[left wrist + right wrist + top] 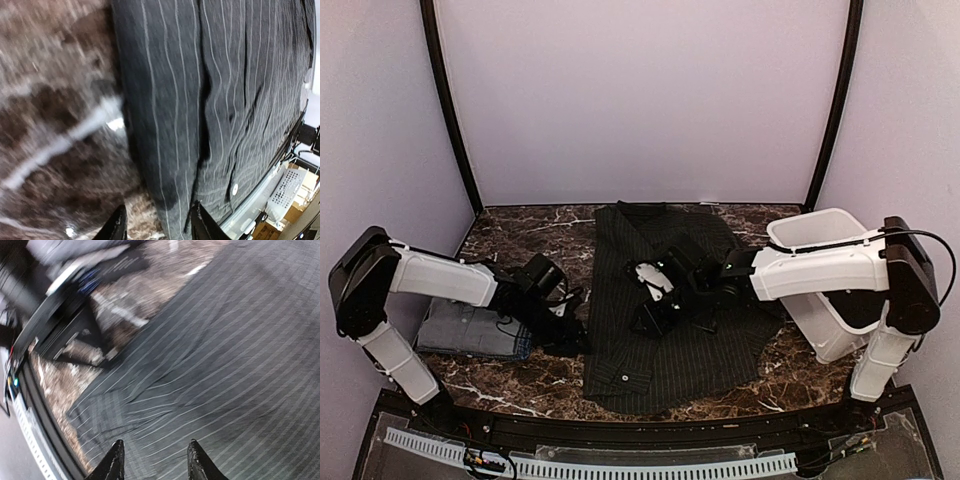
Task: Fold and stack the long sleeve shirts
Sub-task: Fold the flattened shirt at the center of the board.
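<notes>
As a charcoal pinstriped shirt (670, 355) lies spread on the marble tabletop (520, 225), the right tool (155, 462) hovers over its middle, fingers apart and empty. The left tool (159, 225), likewise parted and gripping nothing, stands at its left edge. Left of that tool rests a folded grey-blue shirt (470, 328); right of the right tool, a white tub (820, 235).

The right arm (820, 272) covers the middle of the striped shirt (650, 375), and the left arm (440, 275) hides part of the folded pile (460, 335). Both wrist views are blurred and cut the shirt off.
</notes>
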You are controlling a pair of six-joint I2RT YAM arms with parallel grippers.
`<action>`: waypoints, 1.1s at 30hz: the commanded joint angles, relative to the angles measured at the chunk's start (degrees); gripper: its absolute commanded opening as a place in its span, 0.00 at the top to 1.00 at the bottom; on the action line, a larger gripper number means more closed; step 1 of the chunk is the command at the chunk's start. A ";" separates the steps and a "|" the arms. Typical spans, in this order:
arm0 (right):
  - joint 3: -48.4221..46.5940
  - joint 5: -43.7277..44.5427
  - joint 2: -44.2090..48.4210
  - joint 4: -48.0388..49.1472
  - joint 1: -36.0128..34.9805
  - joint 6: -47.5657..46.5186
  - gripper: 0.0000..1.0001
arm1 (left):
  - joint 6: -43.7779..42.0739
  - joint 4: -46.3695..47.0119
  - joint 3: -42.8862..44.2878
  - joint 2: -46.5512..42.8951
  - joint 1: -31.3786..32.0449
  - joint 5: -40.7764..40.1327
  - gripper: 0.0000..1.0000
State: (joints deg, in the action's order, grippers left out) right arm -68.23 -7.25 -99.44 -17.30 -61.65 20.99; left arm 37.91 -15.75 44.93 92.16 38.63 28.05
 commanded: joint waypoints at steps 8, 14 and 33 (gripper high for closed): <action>-2.96 1.88 -3.05 9.46 10.73 5.64 0.61 | 10.40 0.76 -6.80 -4.82 7.85 4.34 0.61; -6.45 1.65 -6.93 12.44 15.52 7.61 0.61 | 14.72 0.21 -8.43 -5.04 10.49 5.27 0.96; -35.81 6.19 -29.57 8.21 20.46 4.09 0.61 | 14.22 -27.18 -11.55 -22.16 11.36 0.88 0.84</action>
State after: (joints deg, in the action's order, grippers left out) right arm -96.38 -3.33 -124.55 -8.21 -42.04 27.29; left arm 54.70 -31.77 30.44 71.16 49.69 32.05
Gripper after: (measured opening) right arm 0.389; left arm 0.072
